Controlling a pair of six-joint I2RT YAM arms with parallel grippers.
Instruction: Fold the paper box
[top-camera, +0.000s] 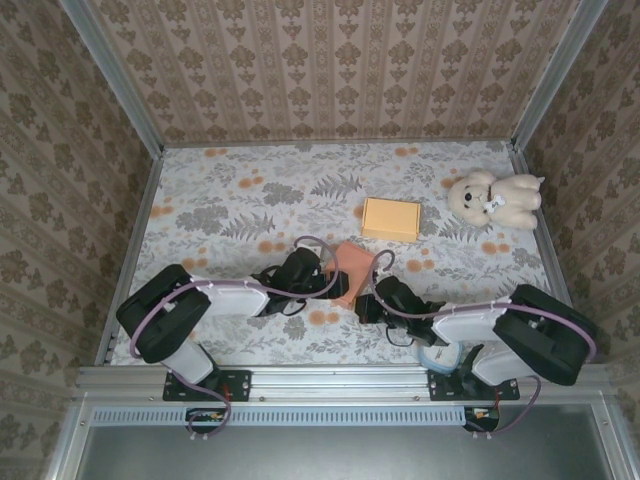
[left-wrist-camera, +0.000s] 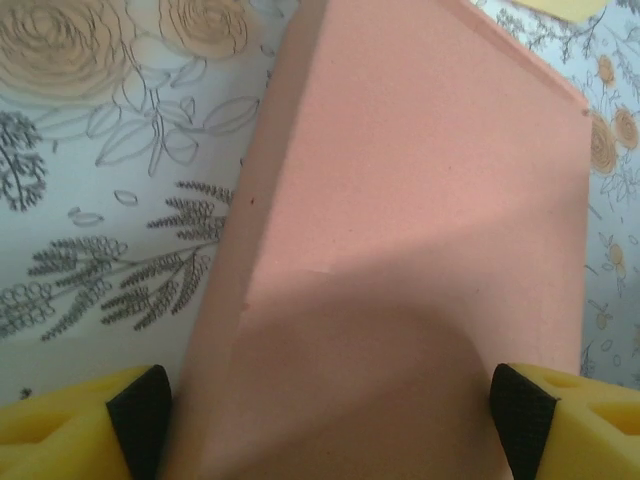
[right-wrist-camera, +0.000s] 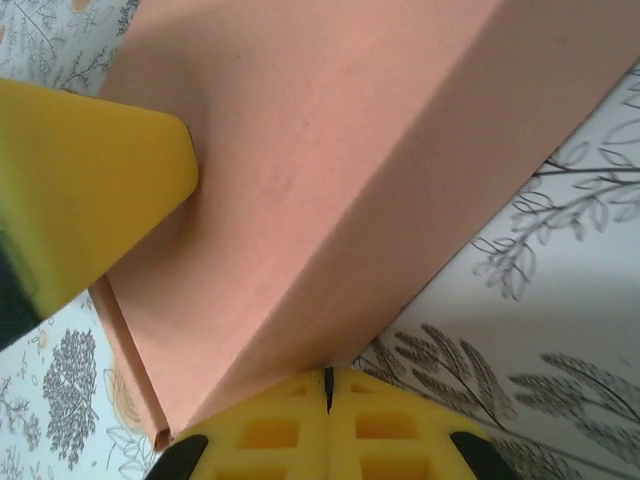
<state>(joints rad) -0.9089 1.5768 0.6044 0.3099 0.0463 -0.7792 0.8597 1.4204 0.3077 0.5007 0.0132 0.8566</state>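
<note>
Top view, near edge: both arms reach inward and meet mid-table at the pink paper box (top-camera: 350, 268). The box lies on the floral tablecloth (top-camera: 230, 210), roughly centred between the two wrists.

Right gripper (top-camera: 366, 303): at the box's near right side. The right wrist view shows its yellow fingers pressed together, seam closed, with the tips right at the box's lower edge. Cannot tell whether a thin paper edge is caught in that seam. The overhead view hides this contact under the wrist.

Left gripper (top-camera: 322, 270): at the box's left side. In the left wrist view the jaws stand wide, black pads far apart, and the box runs up between them. The left pad sits just beside the box's left edge and the right pad is over the box's surface. The jaws are part shut with the box between them, so I read it as most likely gripping.

The right wrist view adds one yellow finger (right-wrist-camera: 90, 190) of the left gripper resting against the box's top face. A fold ridge runs diagonally across the panel.

Beyond: flat yellow box (top-camera: 391, 218) just behind the pink one, apart from it. Teddy bear (top-camera: 495, 198) at far right. Patterned wallpaper (top-camera: 340, 70) behind.
</note>
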